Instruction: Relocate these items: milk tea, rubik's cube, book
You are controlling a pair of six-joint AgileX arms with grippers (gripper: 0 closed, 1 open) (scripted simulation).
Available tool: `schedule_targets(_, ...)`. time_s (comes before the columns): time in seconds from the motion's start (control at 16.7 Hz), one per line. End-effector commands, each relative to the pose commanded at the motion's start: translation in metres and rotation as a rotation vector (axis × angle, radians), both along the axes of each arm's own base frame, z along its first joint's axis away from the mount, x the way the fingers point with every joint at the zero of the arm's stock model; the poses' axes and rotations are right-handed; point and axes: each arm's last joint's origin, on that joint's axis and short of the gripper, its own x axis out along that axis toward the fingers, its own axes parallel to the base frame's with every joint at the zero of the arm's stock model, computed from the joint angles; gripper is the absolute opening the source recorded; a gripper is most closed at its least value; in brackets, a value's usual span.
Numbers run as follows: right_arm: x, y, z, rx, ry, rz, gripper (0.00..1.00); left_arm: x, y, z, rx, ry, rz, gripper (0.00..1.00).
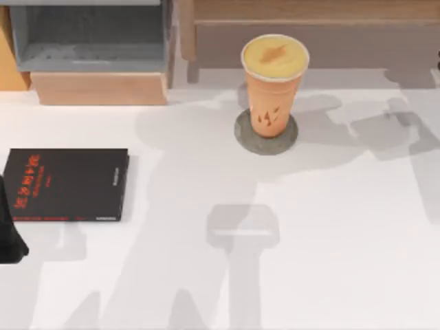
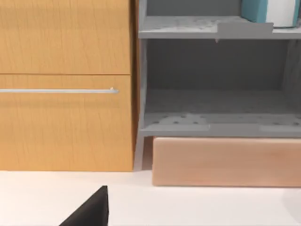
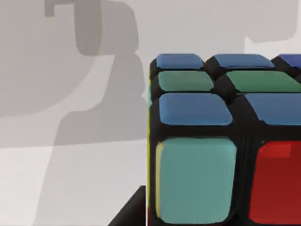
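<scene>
The milk tea [image 1: 273, 82], a tall orange-tan cup with a yellowish top, stands upright on a round grey coaster [image 1: 242, 137] at the back middle of the table. The rubik's cube [image 3: 211, 141] sits very close in the right wrist view, blue and green tiles on top, teal and red on the side. One dark finger [image 3: 129, 212] of my right gripper rests against its edge. A teal and white box sits on the upper level of a grey shelf [image 2: 188, 27]. My left arm [image 1: 9, 234] is a dark shape at the table's left edge.
A black book with red lettering [image 1: 65, 184] lies flat at the left, beside my left arm. The grey shelf [image 1: 89, 34] rests on a pale wooden block [image 1: 100, 88] at the back left, next to an orange wooden cabinet [image 2: 66, 84]. A wooden unit [image 1: 309, 20] spans the back right.
</scene>
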Motion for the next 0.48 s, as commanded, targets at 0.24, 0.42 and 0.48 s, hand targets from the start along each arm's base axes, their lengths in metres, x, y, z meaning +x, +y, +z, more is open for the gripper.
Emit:
schedule_targets(0.24, -0.033, 0.083, 0.054, -0.015, -0.377, 0.043, 0.00, 0.000, 0.000, 0.000, 0.000, 0.000, 0.000, 1.00)
schedule_targets(0.42, -0.064, 0.135, 0.097, 0.062, -0.714, 0.057, 0.00, 0.000, 0.000, 0.000, 0.000, 0.000, 0.000, 1.00)
schedule_targets(0.48, -0.074, 0.148, 0.110, 0.100, -0.822, 0.053, 0.00, 0.000, 0.000, 0.000, 0.000, 0.000, 0.000, 1.00)
